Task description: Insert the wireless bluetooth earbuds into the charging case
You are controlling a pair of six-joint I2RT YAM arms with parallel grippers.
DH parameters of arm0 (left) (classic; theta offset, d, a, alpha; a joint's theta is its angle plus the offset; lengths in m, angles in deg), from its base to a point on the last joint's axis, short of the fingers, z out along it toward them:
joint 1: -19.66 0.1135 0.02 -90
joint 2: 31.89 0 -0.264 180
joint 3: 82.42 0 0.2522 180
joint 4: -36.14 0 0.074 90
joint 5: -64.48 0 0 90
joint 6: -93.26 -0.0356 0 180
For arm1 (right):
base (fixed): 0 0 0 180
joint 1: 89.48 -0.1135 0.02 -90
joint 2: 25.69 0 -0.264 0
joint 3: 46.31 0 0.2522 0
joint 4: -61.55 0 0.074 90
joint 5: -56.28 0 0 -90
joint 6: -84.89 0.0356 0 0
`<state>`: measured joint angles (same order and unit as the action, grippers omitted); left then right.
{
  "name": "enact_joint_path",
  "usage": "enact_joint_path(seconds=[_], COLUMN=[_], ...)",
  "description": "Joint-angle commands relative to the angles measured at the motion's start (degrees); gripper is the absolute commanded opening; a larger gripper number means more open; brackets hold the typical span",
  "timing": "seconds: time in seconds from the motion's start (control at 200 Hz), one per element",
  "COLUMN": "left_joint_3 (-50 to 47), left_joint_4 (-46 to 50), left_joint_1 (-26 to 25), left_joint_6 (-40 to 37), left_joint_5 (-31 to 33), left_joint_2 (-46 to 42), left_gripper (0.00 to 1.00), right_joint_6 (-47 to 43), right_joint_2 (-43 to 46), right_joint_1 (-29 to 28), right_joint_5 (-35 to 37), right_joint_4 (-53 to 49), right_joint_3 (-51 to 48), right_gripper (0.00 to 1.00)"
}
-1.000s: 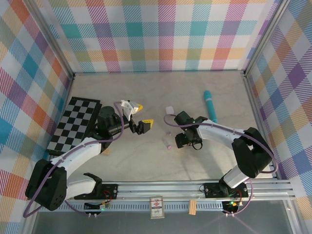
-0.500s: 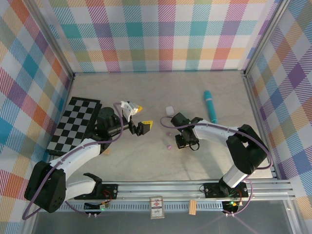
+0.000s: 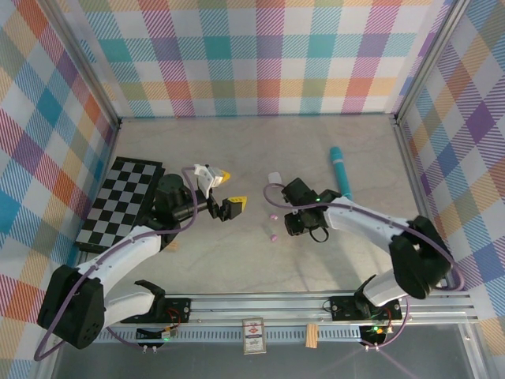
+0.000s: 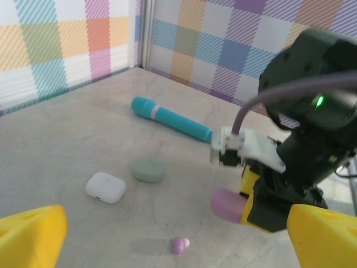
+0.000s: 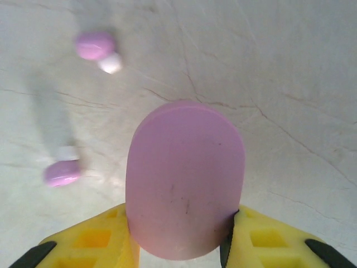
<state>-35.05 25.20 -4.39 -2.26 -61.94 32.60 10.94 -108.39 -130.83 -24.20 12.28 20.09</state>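
Two earbuds lie loose on the table (image 3: 237, 142), just ahead of the right gripper (image 5: 181, 245) and to its left in the wrist view: a far earbud (image 5: 96, 47) and a near earbud (image 5: 62, 172), both pink with white tips. The right gripper's yellow fingers are clamped on a closed pink case (image 5: 184, 178), held low over the table. The left gripper (image 3: 229, 191) hovers with its jaws spread wide, holding nothing. Beyond, a white case (image 4: 105, 187) and a green case (image 4: 148, 170) lie close together, near a teal cylinder (image 4: 170, 118).

Pink earbud (image 4: 179, 244), pink case (image 4: 225, 204), white case (image 4: 105, 187), teal cylinder (image 4: 170, 119)
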Motion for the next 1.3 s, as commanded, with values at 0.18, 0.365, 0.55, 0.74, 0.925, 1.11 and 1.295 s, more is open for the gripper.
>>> enact_joint_path(seconds=[0.18,0.365,0.55,0.74,0.925,1.11,1.295], left_joint_3=[11.7,18.8,25.2,26.6,27.4,26.0,16.2], left_joint_4=[21.2,34.6,49.1,49.7,50.3,45.7,24.3], left_joint_1=[-0.3,-1.9,-3.8,-4.0,-4.7,-5.3,-2.4], left_joint_6=[-8.4,-17.1,-26.6,-26.8,-26.3,-22.1,-9.7], left_joint_5=[-16.1,-22.7,-27.3,-27.4,-28.1,-20.7,-5.9], left_joint_2=[0.1,3.4,7.3,9.6,11.3,11.5,10.6], left_gripper=[1.0,1.0,1.0,0.95,0.88,0.86,0.95], right_joint_6=[-12.5,-18.8,-24.2,-27.4,-28.4,-27.9,-17.9], right_joint_2=[7.7,8.8,8.4,6.7,5.8,3.7,3.8], right_joint_1=[-0.4,-0.4,-0.4,-0.6,-0.9,-1.0,0.4], right_joint_5=[-15.3,-23.8,-30.4,-34.8,-35.3,-33.5,-26.1], right_joint_4=[-5.8,-11.2,-13.1,-15.8,-15.4,-13.0,-6.3], right_joint_3=[6.7,13.2,17.9,22.0,24.0,23.6,18.6], right_gripper=[0.33,0.32,0.31,0.32,0.31,0.33,0.39])
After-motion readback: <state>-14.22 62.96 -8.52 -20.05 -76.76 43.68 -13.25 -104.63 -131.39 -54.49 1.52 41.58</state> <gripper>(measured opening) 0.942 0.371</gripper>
